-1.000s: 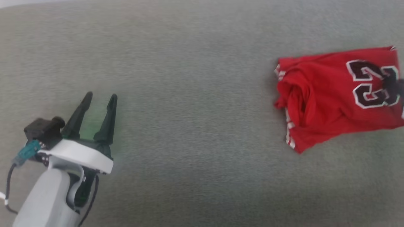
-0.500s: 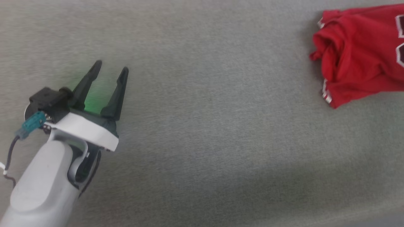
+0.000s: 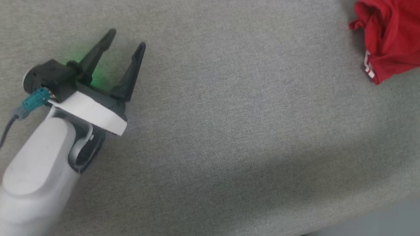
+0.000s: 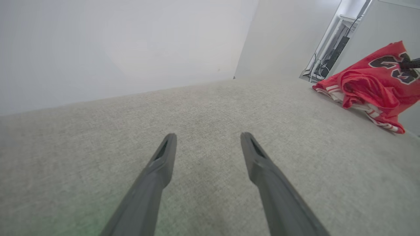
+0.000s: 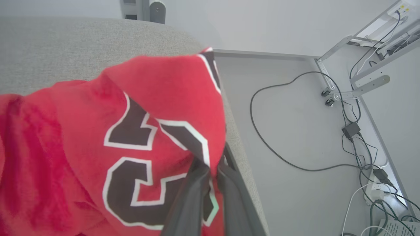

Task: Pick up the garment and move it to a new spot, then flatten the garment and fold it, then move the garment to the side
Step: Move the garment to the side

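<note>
Grey cloth surface point(image 3: 229, 131) bears the garment point(image 5: 82, 147), clamped in right pincer point(image 5: 211, 168), far from spread left pincer point(image 3: 126, 37).

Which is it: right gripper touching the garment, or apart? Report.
Touching. The right wrist view shows the right gripper closed on the edge of the garment, red cloth pinched between its jaws.

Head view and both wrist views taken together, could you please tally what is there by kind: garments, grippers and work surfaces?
garment: 1, red with a dark number
grippers: 2, the left gripper open over bare cloth, the right gripper with its fingers shut on the garment
grey surface: 1
Total: 4
</note>
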